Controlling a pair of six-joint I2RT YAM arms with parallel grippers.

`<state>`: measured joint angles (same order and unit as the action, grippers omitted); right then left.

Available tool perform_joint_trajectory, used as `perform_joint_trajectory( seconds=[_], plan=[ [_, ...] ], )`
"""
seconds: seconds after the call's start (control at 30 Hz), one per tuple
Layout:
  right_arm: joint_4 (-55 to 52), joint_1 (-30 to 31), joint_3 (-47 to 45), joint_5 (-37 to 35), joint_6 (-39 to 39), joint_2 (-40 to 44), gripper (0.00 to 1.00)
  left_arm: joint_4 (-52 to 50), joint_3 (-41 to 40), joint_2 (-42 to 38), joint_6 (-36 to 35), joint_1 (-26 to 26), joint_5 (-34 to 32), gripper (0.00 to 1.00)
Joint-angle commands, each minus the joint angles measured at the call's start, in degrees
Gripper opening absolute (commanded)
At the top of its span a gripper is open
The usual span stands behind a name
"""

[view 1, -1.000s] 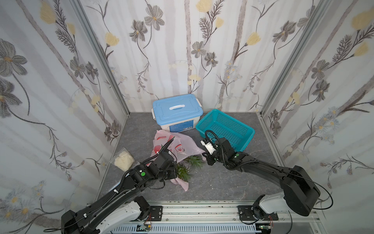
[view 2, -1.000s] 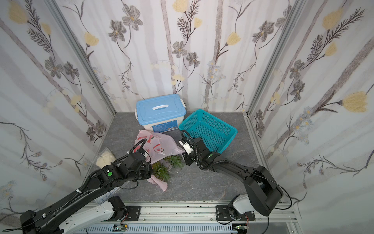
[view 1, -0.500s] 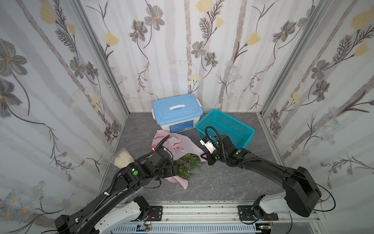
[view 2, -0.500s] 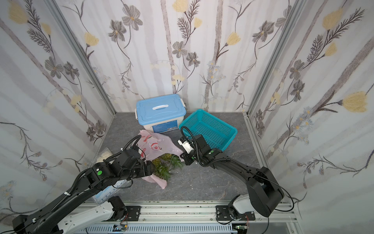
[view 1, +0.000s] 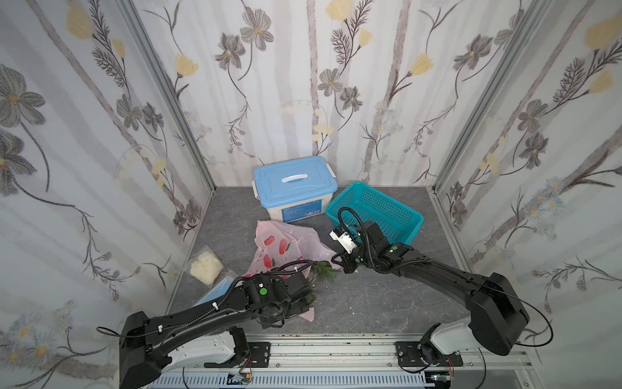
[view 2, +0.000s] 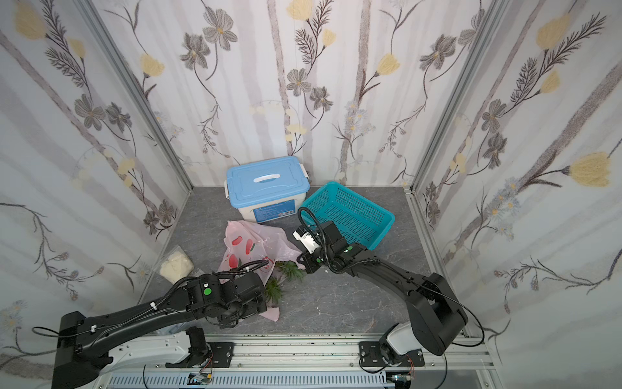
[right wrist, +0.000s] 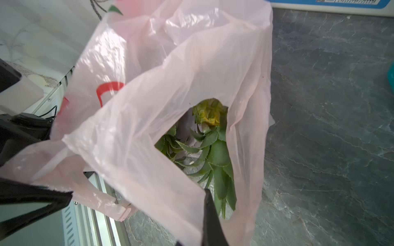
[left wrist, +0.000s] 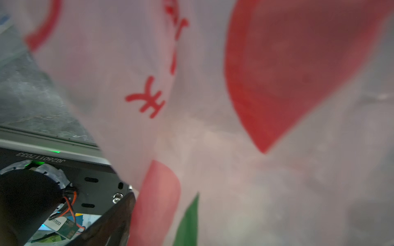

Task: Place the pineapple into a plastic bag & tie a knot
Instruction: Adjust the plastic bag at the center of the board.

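Note:
The pink plastic bag (view 1: 286,242) (view 2: 249,242) lies crumpled mid-floor, its mouth facing the front right. The pineapple (right wrist: 210,112) sits inside it, and its green crown (view 1: 324,269) (view 2: 289,269) pokes out of the mouth. My right gripper (view 1: 336,261) (right wrist: 210,213) is shut on the bag's rim at the mouth and holds it up. My left gripper (view 1: 308,298) is at the bag's front end. Its one visible finger (left wrist: 119,219) stands far to one side, so it is open. Bag film (left wrist: 213,106) fills the left wrist view. No knot is in view.
A blue-lidded box (view 1: 294,182) and a teal basket (view 1: 373,208) stand behind the bag. A packet of white lumps (view 1: 206,264) and a packet of blue masks (view 1: 215,291) lie at the left. The metal rail (view 1: 336,350) runs along the front.
My left gripper has opened and let go of the bag, and its wrist has shifted right along the bag's front. The right gripper still holds the rim, hardly moved.

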<state>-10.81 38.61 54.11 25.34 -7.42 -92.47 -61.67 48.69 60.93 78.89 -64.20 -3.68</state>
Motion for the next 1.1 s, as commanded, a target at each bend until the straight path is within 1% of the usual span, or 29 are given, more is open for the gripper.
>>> perform_joint_trajectory(
  seconds=[0.0, 0.1, 0.13, 0.17, 0.23, 0.27, 0.33, 0.37, 0.4, 0.43, 0.47, 0.5, 0.57, 0.6, 0.63, 0.7, 0.73, 0.8, 0.83, 0.87, 0.97, 1.07],
  plan=[
    [0.53, -0.03, -0.14, 2.49, 1.44, 0.18, 0.0, -0.57, -0.26, 1.59, 4.7, -0.01, -7.38, 0.91],
    [-1.32, -0.37, -0.14, 3.84, 1.08, 0.71, 0.0, 0.97, -0.15, 3.63, 3.73, -0.11, -9.04, 0.75],
    [-1.64, -0.51, -0.29, 4.09, 0.94, 0.64, 0.0, 1.2, 0.01, 4.2, 3.68, -0.13, -9.48, 0.73],
    [-1.76, -0.63, -0.68, 4.19, 0.7, 2.73, 0.0, 2.3, -0.05, 4.82, 3.25, -0.09, -9.46, 0.75],
    [-1.29, -0.73, -1.6, 3.94, 0.39, 3.66, 0.0, 6.76, -0.27, 5.87, 0.36, -0.04, -7.99, 0.89],
    [-1.16, -0.81, -1.95, 3.77, 0.23, 3.91, 0.0, 8.9, -0.05, 6.7, -1.77, 0.12, -6.63, 0.93],
    [-0.86, -0.89, -2.24, 3.79, -0.04, 4.05, 0.0, 10.91, 0.3, 8.48, -3.69, 0.31, -4.49, 0.95],
    [-0.64, -0.91, -2.21, 3.75, -0.16, 3.96, 0.0, 12.08, -0.12, 9.32, -3.97, 0.4, -3.23, 0.95],
    [-0.55, -0.91, -2.15, 3.7, -0.23, 3.96, 0.0, 13.36, -0.94, 9.88, -3.8, 0.61, -2.1, 0.93],
    [-0.44, -0.91, -2.16, 3.67, -0.33, 3.88, 0.0, 14.28, -1.76, 10.31, -3.49, 0.76, -1.42, 0.89],
    [-0.38, -0.91, -2.08, 3.66, -0.31, 3.87, 0.0, 15.05, -2.74, 10.56, -2.91, 0.81, -1.16, 0.84],
    [-0.49, -0.91, -2.08, 3.66, -0.24, 3.78, 0.0, 15.39, -3.45, 10.5, -2.31, 0.79, -1.15, 0.76],
    [-0.77, -0.99, -2.16, 3.74, -0.08, 3.85, 0.0, 15.3, -4.26, 10.21, -1.48, 0.77, -1.47, 0.65],
    [-1.04, -1.07, -2.22, 3.83, 0.03, 3.95, 0.0, 14.71, -4.35, 9.87, -1.37, 0.79, -1.86, 0.55],
    [-1.3, -1.21, -2.29, 3.92, -0.01, 4.25, 0.0, 13.92, -4.2, 9.43, -1.37, 0.75, -2.41, 0.49],
    [-1.53, -1.73, -2.68, 3.91, -0.4, 5.68, 0.0, 10.97, -3.34, 8.03, -1.69, 0.79, -4.18, 0.32],
    [-1.69, -2.06, -2.85, 3.99, -0.72, 6.62, 0.0, 9.43, -2.73, 7.31, -2.01, 0.75, -5.04, 0.25],
    [-2.35, -3.1, -3.25, 5.23, -1.38, 9.71, 0.0, 5.69, -0.1, 5.78, -3.5, 0.84, -6.66, 0.08],
    [-2.66, -3.47, -3.47, 5.62, -1.7, 11.36, 0.0, 3.9, 1.21, 5.24, -4.28, 0.84, -7.22, 0.02],
    [-3.23, -3.83, -3.65, 5.96, -1.98, 13.31, 0.0, 1.99, 3.14, 4.72, -5.44, 0.92, -7.63, 0.0],
    [-5.75, -4.38, -2.62, 6.56, -2.16, 18.62, 0.0, -2.26, 9.2, 3.35, -8.97, 0.92, -7.39, 0.0],
    [-9.67, -4.75, 1.3, 7.83, -2.16, 22.26, 0.0, -6.53, 16.81, 2.71, -12.34, 1.82, -6.51, 0.0]
  ],
)
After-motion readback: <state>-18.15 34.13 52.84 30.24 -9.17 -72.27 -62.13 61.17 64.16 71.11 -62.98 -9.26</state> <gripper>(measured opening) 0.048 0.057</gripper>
